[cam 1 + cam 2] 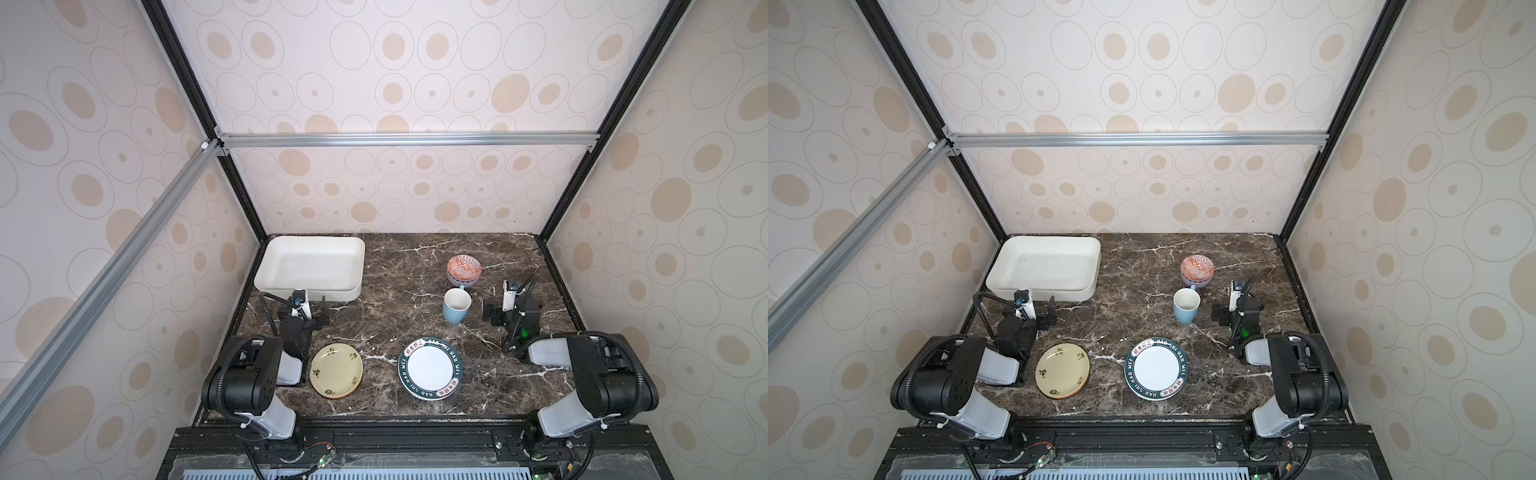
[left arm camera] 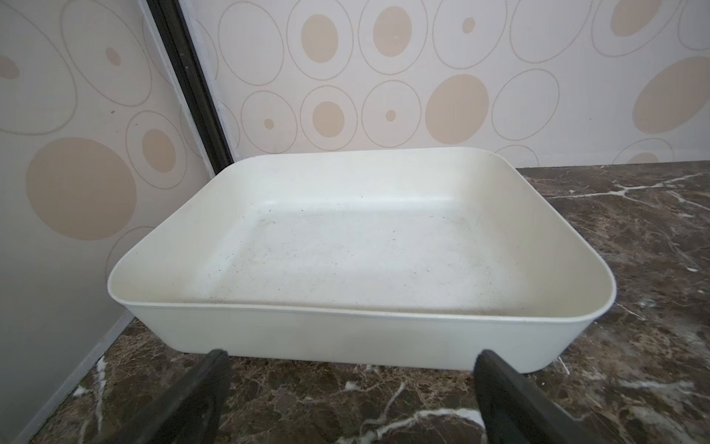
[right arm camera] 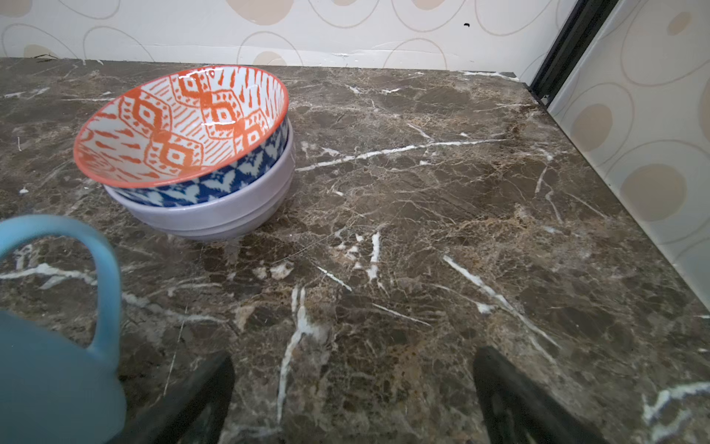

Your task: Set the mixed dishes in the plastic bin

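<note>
The left gripper (image 2: 351, 361) is spread wide and empty, just short of the plastic bin (image 1: 309, 264) at its 12 o'clock. The bin, at the 10 o'clock corner of the bench (image 1: 407, 266), holds nothing. The right gripper (image 3: 355, 359), likewise released, sits with the light blue mug (image 1: 456, 306) at its 9 o'clock and the stacked bowls (image 1: 464, 268) at 11. The yellow plate (image 1: 336, 370) and green-rimmed plate (image 1: 430, 368) lie near 6. Nothing is binned yet; every dish is left to move.

Off-white bin (image 1: 312, 266), dark specks inside. Orange-red diamonds and dashes on white within top bowl (image 3: 180, 123), blue-and-white pattern outside; plain lilac-grey lower bowl (image 3: 219, 215). Light blue mug (image 1: 456, 311), white inside. Pale yellow plate (image 1: 336, 370) with small dark motifs. Green-rimmed white plate (image 1: 430, 368), white lettering. Dark brown marble table (image 1: 399, 266), white veins. Cream walls (image 1: 415, 62), beige ovals.
</note>
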`<state>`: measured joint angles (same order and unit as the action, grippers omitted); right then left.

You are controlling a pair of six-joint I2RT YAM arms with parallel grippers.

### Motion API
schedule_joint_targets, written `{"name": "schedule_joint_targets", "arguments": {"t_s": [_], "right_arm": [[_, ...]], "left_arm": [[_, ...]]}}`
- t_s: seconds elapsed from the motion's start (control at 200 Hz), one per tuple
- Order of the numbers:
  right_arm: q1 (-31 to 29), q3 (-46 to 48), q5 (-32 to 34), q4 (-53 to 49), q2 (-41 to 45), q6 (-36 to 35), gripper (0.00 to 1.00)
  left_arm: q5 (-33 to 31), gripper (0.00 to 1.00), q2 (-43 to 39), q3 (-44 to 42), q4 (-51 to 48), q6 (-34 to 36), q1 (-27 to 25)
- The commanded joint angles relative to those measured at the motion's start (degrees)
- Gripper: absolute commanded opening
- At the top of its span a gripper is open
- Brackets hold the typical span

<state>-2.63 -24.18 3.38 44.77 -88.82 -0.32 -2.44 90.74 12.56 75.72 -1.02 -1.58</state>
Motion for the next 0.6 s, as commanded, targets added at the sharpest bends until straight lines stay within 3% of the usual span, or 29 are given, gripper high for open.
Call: {"name": "schedule_joint_targets", "arguments": {"t_s": [0.0,0.595], "right_arm": [[0.32,-0.19,-0.20,0.23,0.78,-0.65,1.00],[0.26,-0.42,0.05,-0.06,0.82,-0.42,1.00]], "left_arm": [[0.31,0.99,-0.31,0.54,1.40,0.91,0.35],[0.42,0.99,-0.30,0.72,1.13,0.86,0.44]]}}
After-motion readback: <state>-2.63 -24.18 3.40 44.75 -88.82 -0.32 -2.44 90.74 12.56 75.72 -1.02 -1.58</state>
